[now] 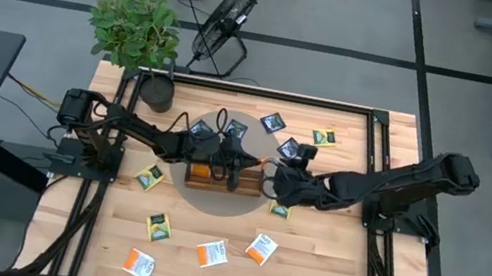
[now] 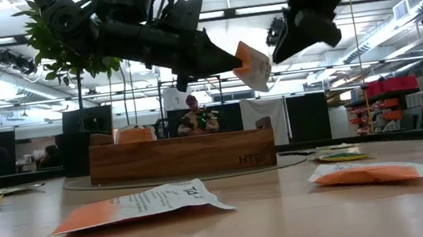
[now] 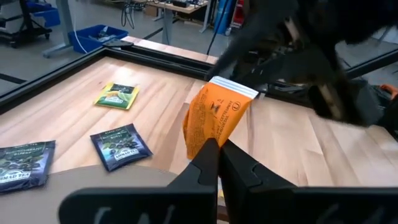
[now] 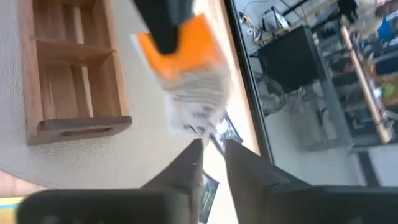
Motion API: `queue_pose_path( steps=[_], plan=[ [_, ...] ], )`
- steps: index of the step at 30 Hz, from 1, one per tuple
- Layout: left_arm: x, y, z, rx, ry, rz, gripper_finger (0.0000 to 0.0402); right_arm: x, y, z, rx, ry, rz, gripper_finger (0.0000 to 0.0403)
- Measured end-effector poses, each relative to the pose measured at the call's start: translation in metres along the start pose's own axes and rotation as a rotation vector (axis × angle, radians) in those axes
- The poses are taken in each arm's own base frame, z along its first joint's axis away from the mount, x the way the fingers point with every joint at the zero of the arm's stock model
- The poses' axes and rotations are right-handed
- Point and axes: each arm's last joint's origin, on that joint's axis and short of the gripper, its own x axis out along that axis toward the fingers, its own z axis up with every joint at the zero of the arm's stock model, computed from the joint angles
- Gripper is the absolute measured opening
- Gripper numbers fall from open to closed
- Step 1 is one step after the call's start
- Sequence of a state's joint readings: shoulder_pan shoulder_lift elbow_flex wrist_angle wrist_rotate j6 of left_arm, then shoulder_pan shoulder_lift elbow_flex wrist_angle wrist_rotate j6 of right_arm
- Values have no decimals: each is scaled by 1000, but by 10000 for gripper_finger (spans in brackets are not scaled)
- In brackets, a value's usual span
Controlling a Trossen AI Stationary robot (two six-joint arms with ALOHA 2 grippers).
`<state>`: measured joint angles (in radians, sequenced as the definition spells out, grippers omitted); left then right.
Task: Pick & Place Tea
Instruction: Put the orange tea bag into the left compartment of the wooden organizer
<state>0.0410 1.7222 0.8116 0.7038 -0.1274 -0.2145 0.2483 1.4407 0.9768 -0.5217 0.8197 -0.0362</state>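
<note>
My left gripper (image 3: 214, 148) hangs above the far end of the wooden tray (image 1: 204, 175), shut on an orange-and-white tea sachet (image 3: 216, 115). In the low view the held sachet (image 2: 252, 65) is high above the tray (image 2: 184, 155). My right gripper (image 4: 212, 148) is open, and its fingertips are just in front of the sachet's white end (image 4: 198, 118); I cannot tell whether they touch. Loose sachets lie flat on the table: orange ones (image 1: 212, 253), yellow-green ones (image 1: 158, 227) and navy ones (image 1: 274, 122). Something orange (image 2: 134, 134) stands in the tray. My left gripper pinches the sachet between its two fingers at the orange end (image 3: 208, 138). The sachet is lifted clear of table and tray. It sticks out beyond the fingertips, white end (image 3: 235, 87) pointing at my right gripper.
The tray rests on a round grey mat (image 1: 249, 210). A potted plant (image 1: 155, 90) stands at the table's far left corner, and a fan (image 1: 223, 24) is on the floor behind it. Black rails frame the table. More sachets lie on the near half of the board (image 1: 260, 249).
</note>
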Motion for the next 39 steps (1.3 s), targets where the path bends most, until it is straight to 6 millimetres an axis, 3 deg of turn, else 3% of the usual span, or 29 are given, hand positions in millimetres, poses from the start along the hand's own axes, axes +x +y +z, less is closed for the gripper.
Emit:
queue_pose_path(
  steps=[6,11,14,19,22,27,33,39],
  plan=[
    [-2,-13,2,42,-44,-55,3,-18,-11,-16,176,-53,4,162],
    [-8,-33,7,121,-151,-111,3,-24,-8,-36,303,-228,37,191],
    [-21,-36,1,145,-277,-147,3,-28,-8,-40,363,-353,81,193],
    [-64,-16,-17,117,-524,-209,2,-28,-1,-52,417,-456,173,194],
    [-74,-10,-23,134,-497,-228,2,-25,4,-56,459,-552,249,194],
    [-72,-17,-18,156,-523,-267,2,-14,7,-48,499,-717,314,194],
    [-69,-23,-11,225,-553,-289,2,11,16,-37,469,-787,363,191],
    [-70,-23,-11,238,-564,-309,2,19,18,-24,481,-993,346,159]
  ],
)
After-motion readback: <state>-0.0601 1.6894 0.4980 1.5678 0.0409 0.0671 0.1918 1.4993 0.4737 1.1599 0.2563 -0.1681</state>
